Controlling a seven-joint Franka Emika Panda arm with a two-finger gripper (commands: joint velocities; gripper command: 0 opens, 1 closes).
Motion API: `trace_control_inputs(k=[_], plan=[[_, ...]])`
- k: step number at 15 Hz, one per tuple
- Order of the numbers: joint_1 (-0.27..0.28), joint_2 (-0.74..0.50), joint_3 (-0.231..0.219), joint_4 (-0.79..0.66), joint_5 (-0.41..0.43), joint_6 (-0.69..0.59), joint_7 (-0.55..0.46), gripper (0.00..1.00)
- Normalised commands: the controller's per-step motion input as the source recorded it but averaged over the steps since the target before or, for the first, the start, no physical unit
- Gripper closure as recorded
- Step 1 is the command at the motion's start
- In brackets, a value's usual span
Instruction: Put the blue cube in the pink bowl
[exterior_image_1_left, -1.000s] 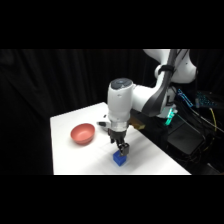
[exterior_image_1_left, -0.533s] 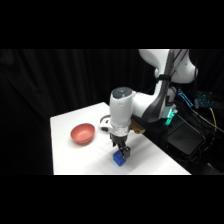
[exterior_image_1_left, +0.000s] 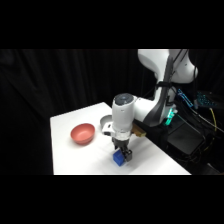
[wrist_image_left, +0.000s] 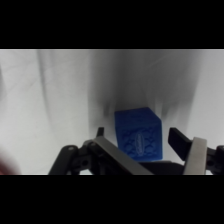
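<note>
The blue cube (wrist_image_left: 138, 132) is sitting between the open fingers of the hand (wrist_image_left: 145, 142), the pink bowl (exterior_image_1_left: 82, 133) lying well left.

blue cube (wrist_image_left: 139, 136) bears an unreadable embossed mark.

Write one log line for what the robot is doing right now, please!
phase: reaching for cube | gripper: open, fingers either side of blue cube | cube: on table | pink bowl: empty, apart from cube

Grey bowl (exterior_image_1_left: 105, 121) on white table (exterior_image_1_left: 75, 155); black curtain (exterior_image_1_left: 70, 80) behind.
</note>
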Motion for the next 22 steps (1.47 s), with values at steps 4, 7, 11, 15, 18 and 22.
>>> trace_control_inputs(k=[4, 7, 11, 15, 18, 22], plan=[[0.039, 0.07, -0.04, -0.02, 0.11, 0.26, -0.22, 0.0], [0.07, 0.03, -0.066, -0.02, 0.085, 0.22, -0.2, 0.39], [0.139, -0.04, -0.093, -0.07, 0.06, 0.18, -0.12, 0.71], [0.112, -0.18, -0.07, -0.13, 0.071, 0.02, -0.12, 0.75], [0.083, -0.37, -0.056, -0.16, 0.058, -0.19, -0.15, 0.77], [-0.003, -0.45, 0.003, -0.13, 0.058, -0.35, -0.22, 0.77]])
